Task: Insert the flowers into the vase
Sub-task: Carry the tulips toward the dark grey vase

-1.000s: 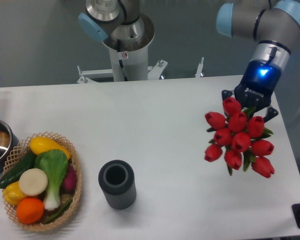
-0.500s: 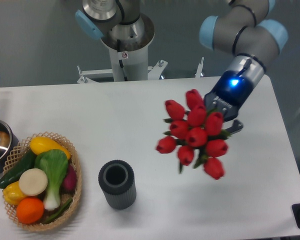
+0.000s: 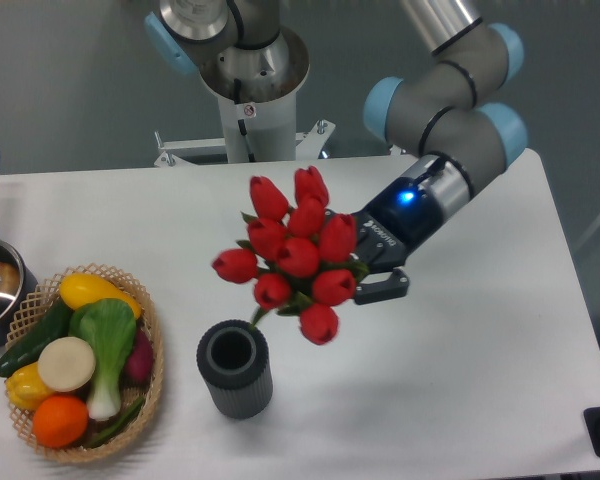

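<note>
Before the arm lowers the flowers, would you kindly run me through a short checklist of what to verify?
1. Flowers held by gripper: ok, carried clear of the table.
2. Vase upright, mouth open and empty: ok.
3. Stems over the mouth: not ok, the bunch sits up and right of the vase.
4. Stems pointing down: cannot tell, blooms hide most of them.
5. Basket clear of the path: ok, it sits left of the vase.
</note>
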Robot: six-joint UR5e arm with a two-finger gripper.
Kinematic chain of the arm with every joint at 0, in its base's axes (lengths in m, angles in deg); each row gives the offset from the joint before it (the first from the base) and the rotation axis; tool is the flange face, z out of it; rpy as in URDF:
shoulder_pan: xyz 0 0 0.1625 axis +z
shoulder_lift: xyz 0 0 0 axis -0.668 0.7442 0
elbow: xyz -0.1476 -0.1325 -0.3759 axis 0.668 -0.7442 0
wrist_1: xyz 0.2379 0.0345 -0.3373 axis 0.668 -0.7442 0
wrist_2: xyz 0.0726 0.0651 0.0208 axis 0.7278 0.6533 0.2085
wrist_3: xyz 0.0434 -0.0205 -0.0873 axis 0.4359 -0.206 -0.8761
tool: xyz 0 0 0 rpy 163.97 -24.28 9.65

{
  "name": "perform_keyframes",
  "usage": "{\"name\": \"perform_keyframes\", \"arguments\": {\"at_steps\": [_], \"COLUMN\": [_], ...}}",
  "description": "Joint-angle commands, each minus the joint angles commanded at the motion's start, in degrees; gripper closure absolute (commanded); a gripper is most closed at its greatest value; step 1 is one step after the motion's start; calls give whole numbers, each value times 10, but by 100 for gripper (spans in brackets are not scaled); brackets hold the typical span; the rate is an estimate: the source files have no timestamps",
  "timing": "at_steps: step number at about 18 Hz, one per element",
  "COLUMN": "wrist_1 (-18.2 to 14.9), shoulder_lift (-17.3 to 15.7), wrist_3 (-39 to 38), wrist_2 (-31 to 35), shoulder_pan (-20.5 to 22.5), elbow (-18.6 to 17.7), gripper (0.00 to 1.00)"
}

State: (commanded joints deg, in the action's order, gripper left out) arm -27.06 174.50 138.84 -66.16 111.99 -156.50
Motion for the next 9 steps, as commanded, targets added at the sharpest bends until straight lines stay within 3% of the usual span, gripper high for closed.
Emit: {"name": "perform_keyframes", "arguments": {"at_steps": [9], "wrist_1": [-1], "shoulder_lift": [-1], "wrist_3": [5], "wrist_2": [-10], "shoulder_pan": [-46], "elbow": [4], "gripper": [74]}}
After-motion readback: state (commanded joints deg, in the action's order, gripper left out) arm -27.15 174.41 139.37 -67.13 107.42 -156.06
